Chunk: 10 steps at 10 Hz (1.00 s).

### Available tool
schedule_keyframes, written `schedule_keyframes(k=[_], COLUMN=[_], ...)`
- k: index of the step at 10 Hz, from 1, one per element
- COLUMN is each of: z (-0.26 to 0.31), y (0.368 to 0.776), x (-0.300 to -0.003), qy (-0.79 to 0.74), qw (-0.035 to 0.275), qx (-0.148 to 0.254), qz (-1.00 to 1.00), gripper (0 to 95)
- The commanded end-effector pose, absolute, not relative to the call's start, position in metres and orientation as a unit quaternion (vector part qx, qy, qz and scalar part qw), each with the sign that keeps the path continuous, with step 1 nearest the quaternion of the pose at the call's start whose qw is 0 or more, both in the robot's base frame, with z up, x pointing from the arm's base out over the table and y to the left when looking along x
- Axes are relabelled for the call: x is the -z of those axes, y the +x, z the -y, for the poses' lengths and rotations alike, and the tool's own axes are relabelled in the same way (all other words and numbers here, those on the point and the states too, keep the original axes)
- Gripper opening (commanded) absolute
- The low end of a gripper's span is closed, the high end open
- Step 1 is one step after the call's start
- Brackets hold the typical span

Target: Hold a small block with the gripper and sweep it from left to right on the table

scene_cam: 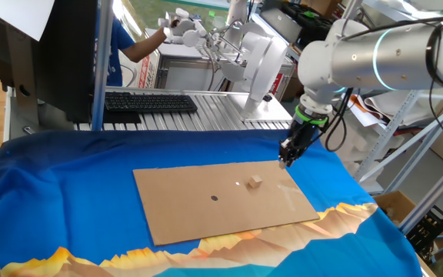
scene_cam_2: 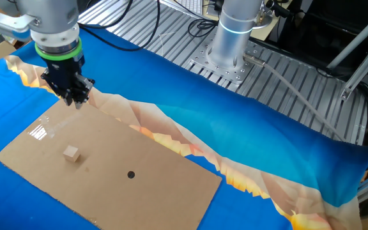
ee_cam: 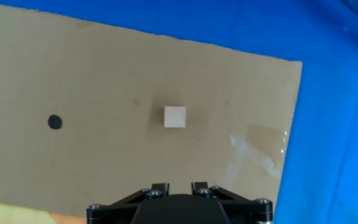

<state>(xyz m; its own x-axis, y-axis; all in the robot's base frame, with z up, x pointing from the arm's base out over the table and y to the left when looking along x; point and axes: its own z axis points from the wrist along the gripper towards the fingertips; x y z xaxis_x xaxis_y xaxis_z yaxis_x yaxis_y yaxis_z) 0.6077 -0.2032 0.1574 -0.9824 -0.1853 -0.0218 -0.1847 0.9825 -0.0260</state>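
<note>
The small block [scene_cam: 256, 181] is a pale tan cube lying free on the brown cardboard [scene_cam: 198, 208] that rests on the blue-cloth table [scene_cam: 68, 177]. The block also shows in the other fixed view [scene_cam_2: 72, 153] and in the hand view [ee_cam: 174, 116]. My black gripper [scene_cam: 286, 158] with its green collar hangs above the cardboard's far right corner, apart from the block. It also shows in the other fixed view [scene_cam_2: 75, 99]. In the hand view, only the gripper's [ee_cam: 179, 186] finger ends show. The fingers are drawn close together with nothing between them.
A small dark round dot [scene_cam: 214, 198] sits on the cardboard left of the block. A grey slatted bench with a black keyboard [scene_cam: 151, 101] and a white robot arm base stand behind the table. The arm's base [scene_cam_2: 230, 48] is bolted beside the cloth.
</note>
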Motion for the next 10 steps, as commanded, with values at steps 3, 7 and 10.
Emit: schedule_keyframes(k=[3,7,10], z=[0.201,0.201,0.201], y=[0.607,0.607,0.607], x=[-0.1594,-0.1594,-0.1594], qy=[-0.074,-0.063,-0.058], qw=[0.004,0.001,0.0], qx=[-0.001,-0.001,-0.004], qz=[-0.997,-0.998,-0.998], gripper=[19.0,19.0,19.0])
